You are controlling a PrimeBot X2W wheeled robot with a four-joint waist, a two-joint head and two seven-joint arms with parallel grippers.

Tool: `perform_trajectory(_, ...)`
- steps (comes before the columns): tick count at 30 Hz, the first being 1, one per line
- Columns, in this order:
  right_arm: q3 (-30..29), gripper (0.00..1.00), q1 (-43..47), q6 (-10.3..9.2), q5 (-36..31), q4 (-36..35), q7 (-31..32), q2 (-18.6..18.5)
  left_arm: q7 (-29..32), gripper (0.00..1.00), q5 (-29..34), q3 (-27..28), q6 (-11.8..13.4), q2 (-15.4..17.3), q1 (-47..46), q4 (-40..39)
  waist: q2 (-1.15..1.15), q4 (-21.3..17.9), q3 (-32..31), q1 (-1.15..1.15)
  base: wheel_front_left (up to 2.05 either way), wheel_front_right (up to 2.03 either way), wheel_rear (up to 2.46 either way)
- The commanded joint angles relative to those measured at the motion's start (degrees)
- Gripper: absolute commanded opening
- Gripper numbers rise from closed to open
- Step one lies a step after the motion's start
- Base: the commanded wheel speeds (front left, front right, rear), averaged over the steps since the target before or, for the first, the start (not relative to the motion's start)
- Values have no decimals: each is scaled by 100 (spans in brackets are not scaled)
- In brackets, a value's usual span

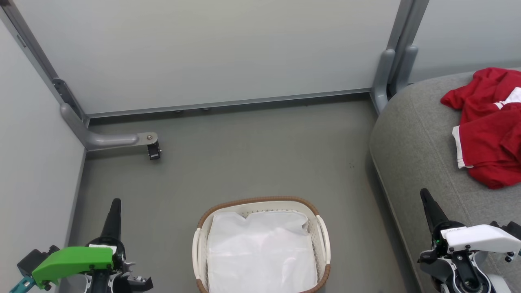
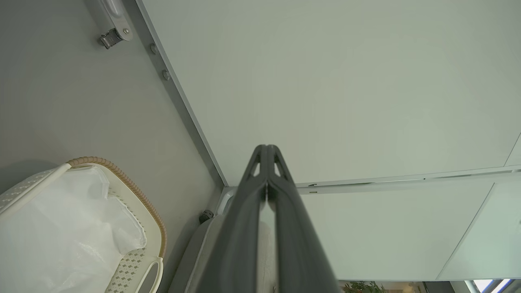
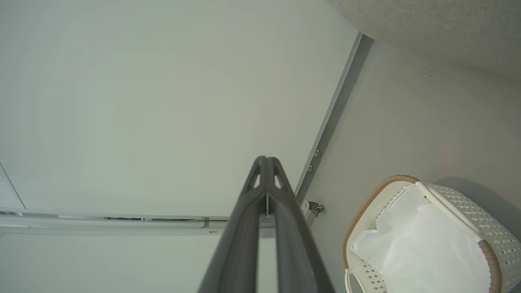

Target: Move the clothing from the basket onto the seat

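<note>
Clothing [image 1: 488, 130] lies in one red heap with white trim on the grey seat [image 1: 411, 146], at the right edge of the head view and running out of frame. How many separate garments make up the heap cannot be told. Lettering or numbers cannot be made out from here.

One basket [image 1: 260, 200] stands on the grey floor [image 1: 252, 154], left of the seat and apart from it, between the two arms. Inside it lies a crinkled white plastic bag, lining the basket; no red shows in it. The basket's brown rim and one white handle also show in the left wrist view [image 2: 134, 191] and the right wrist view [image 3: 460, 195].

Two grippers are in view. The left gripper [image 1: 115, 207] points up the head view at the lower left, above the floor, well apart from the basket. In its own wrist view [image 2: 267, 148] the two dark fingers are pressed together at the tips, with nothing between them. The right gripper [image 1: 425, 193] stands at the lower right, over the front edge of the seat, near the heap but apart from it. In its own wrist view [image 3: 266, 159] its fingers likewise meet tip to tip, empty.
</note>
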Motion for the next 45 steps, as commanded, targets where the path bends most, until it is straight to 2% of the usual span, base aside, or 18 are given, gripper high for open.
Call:
perform_trajectory(1,-34,0,-90,-3,125,-46,34,-33,22,0,-134,31,-31,27,-145,-38,0,-4,-1,0,0,0,0)
perform_trajectory(25,-139,0,-107,-2,1089,-77,286,-40,299,0,-971,241,-128,6,-245,-26,0,-70,-23,0,0,0,0)
perform_trajectory(45,-134,0,-104,-2,1068,-76,286,-40,306,0,-909,270,-125,-14,-226,-23,0,-70,-23,0,0,0,0)
